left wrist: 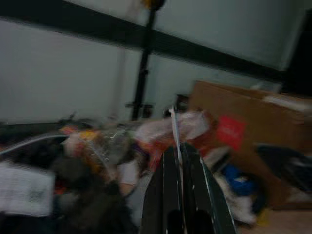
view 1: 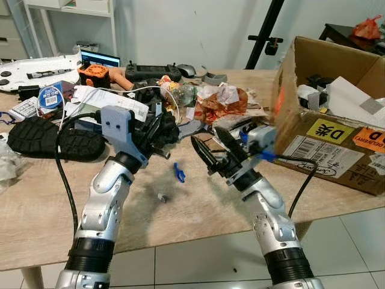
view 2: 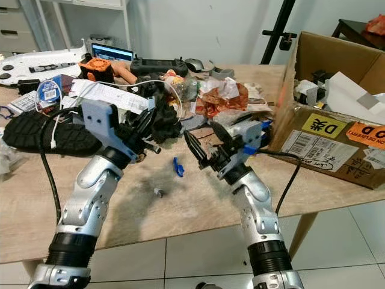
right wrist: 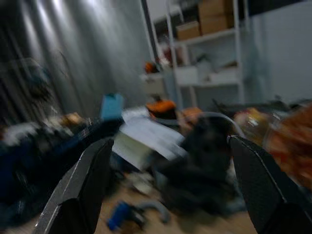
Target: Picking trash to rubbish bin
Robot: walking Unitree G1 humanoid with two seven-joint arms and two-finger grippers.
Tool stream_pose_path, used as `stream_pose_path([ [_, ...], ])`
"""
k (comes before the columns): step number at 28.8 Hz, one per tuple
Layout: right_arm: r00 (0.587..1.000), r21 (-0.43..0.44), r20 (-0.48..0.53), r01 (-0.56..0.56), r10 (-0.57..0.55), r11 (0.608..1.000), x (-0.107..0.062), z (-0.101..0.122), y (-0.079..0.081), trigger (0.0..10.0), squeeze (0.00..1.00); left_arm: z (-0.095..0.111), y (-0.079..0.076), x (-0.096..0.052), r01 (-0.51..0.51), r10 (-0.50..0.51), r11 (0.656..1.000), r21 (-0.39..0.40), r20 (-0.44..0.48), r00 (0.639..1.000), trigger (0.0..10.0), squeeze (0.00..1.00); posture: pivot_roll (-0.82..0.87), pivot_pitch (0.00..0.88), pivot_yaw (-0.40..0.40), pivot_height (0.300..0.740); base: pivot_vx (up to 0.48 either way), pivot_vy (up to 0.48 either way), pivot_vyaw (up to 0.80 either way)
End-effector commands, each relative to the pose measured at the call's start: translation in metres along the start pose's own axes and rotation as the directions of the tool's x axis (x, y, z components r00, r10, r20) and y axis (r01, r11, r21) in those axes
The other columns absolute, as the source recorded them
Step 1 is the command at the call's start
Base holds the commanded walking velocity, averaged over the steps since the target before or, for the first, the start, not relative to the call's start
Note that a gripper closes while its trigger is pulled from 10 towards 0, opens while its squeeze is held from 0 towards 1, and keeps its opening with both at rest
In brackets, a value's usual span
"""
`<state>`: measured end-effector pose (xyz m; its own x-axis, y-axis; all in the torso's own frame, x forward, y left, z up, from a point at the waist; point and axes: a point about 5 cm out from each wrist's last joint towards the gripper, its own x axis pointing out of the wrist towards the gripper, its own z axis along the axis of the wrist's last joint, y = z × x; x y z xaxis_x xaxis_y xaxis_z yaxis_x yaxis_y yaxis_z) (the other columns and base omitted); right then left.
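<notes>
Two grippers up over the wooden table [view 1: 198, 211], mid-frame. Left gripper [view 1: 161, 129] w/ fingers pressed together, tips at the black crumpled lump [view 1: 165, 123] in the trash pile; can't tell if it holds anything. Right gripper [view 1: 212, 150] w/ fingers spread wide, nothing between them, just right of center. Trash: one orange-red wrapper [view 1: 224, 102] upper center, one blue scrap [view 1: 178, 173] and one small grey bit [view 1: 161, 197] on bare wood between the arms. One cardboard box [view 1: 328, 114] at right edge, open, holding paper. One black shoe sole [view 1: 51, 137] at left.
</notes>
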<state>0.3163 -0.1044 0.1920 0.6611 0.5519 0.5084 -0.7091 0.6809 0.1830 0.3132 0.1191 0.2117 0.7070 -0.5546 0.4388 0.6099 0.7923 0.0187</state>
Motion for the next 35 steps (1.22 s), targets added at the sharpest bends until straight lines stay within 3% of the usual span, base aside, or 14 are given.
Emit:
stream_pose_path([
  [1,0.999,0.029,0.049,-0.02,0.019,0.999,0.001,0.009,0.0,10.0,1.0,0.002,-0.008,-0.004,0.079,-0.079,0.997,-0.023,0.014,0.997,0.0,0.0,-0.03,0.094,-0.096,0.74,0.0,0.0,0.0],
  [7,0.998,0.065,0.048,-0.036,0.033,0.997,0.005,0.009,0.003,10.0,1.0,0.002,-0.028,-0.01,0.236,-0.234,0.968,-0.085,0.03,0.972,0.0,0.0,-0.02,0.097,-0.101,0.74,0.0,0.0,0.0],
  [11,0.999,0.073,0.04,-0.037,0.035,0.997,0.005,0.009,0.003,10.0,1.0,0.003,-0.031,-0.011,0.263,-0.261,0.96,-0.096,0.031,0.965,0.0,0.0,-0.02,0.097,-0.101,0.74,0.0,0.0,0.0],
  [12,0.999,0.08,0.023,-0.049,0.048,0.996,0.006,0.008,0.004,10.0,0.81,0.003,-0.034,-0.013,0.293,-0.292,0.949,-0.113,0.029,0.956,0.0,0.0,-0.02,0.097,-0.101,0.74,0.0,0.0,0.0],
  [13,0.998,0.088,0.007,-0.066,0.066,0.994,0.006,0.008,0.005,10.0,0.0,0.003,-0.037,-0.013,0.317,-0.316,0.94,-0.125,0.026,0.948,0.0,0.0,-0.03,0.106,-0.105,0.74,0.0,0.0,0.0],
  [21,0.977,0.146,-0.081,-0.186,0.2,0.972,0.007,0.004,0.016,10.0,0.0,-0.002,-0.047,-0.014,0.401,-0.406,0.907,-0.131,-0.014,0.914,0.0,0.0,-0.02,0.109,-0.107,0.74,0.0,0.0,0.0],
  [26,0.936,0.211,-0.124,-0.298,0.328,0.931,0.005,0.002,0.027,10.0,0.0,-0.003,-0.053,-0.014,0.441,-0.449,0.887,-0.139,-0.032,0.893,0.0,0.0,-0.02,0.112,-0.111,0.74,0.0,0.0,0.0],
  [32,0.937,0.213,-0.145,-0.285,0.318,0.935,0.005,0.001,0.026,10.0,0.0,-0.002,-0.056,-0.012,0.465,-0.474,0.872,-0.154,-0.026,0.88,0.0,0.0,-0.02,0.112,-0.111,0.74,0.0,0.0,0.0],
  [33,0.938,0.212,-0.152,-0.277,0.311,0.937,0.005,0.001,0.025,6.3,0.0,-0.002,-0.057,-0.012,0.467,-0.476,0.87,-0.156,-0.025,0.879,0.0,0.0,-0.02,0.112,-0.111,0.74,0.0,0.0,0.0],
  [34,0.939,0.211,-0.154,-0.272,0.306,0.939,0.005,0.001,0.024,4.7,0.0,-0.002,-0.057,-0.012,0.471,-0.481,0.868,-0.158,-0.025,0.876,0.0,0.0,-0.02,0.112,-0.111,0.74,0.0,0.0,0.0],
  [35,0.939,0.211,-0.154,-0.272,0.306,0.939,0.005,0.001,0.024,4.7,0.0,-0.002,-0.057,-0.012,0.471,-0.481,0.868,-0.158,-0.025,0.876,0.0,0.0,-0.02,0.112,-0.111,0.74,0.0,0.0,0.0],
])
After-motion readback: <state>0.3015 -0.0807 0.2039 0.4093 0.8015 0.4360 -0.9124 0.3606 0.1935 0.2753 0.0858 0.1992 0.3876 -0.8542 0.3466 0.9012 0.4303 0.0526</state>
